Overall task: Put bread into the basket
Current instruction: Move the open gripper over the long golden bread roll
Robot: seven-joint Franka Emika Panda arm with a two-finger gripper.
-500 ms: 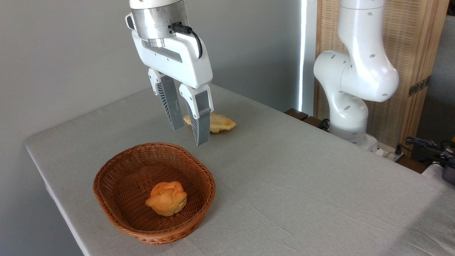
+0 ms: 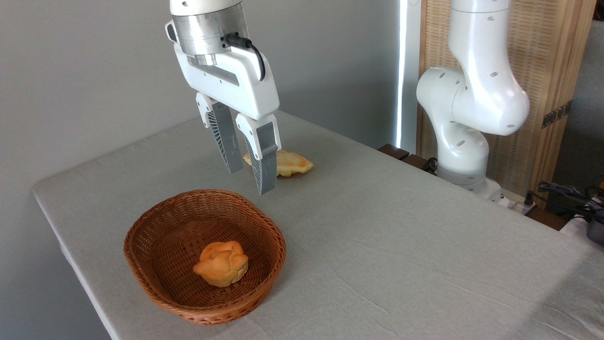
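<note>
We are seeing a small orange bun (image 2: 221, 263) sitting in the wicker basket (image 2: 155, 283) on the grey table (image 2: 401, 245). Our gripper (image 2: 250, 182) is hanging fully open and empty, partly hiding the pale golden bread (image 2: 292, 164) lying behind the basket.

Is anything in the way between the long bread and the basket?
Nothing on the table lies between the bread and the basket. The open gripper hangs above that gap. A small bun already sits inside the basket, with room left.

Grey wall (image 2: 85, 71); grey-clothed table (image 2: 401, 245); wooden slatted screen (image 2: 552, 61) right.
</note>
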